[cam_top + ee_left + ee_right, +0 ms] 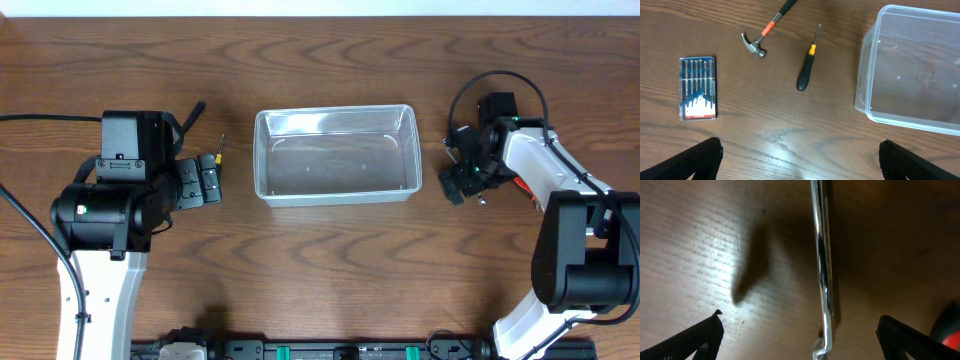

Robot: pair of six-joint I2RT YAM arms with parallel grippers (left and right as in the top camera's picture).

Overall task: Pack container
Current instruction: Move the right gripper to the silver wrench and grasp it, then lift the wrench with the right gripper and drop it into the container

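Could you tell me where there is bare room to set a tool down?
Free: the empty container, and the bare table on its near side. Crowded: left of it, hammer, screwdriver and blue case; right, the right gripper over a metal tool.

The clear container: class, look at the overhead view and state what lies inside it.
Nothing shows inside the container; only the wooden table shows through its clear floor. Nothing covers it from above, though glare along its far wall hides fine detail.

Bright, even light overhead; the right wrist view is dim and blurred.
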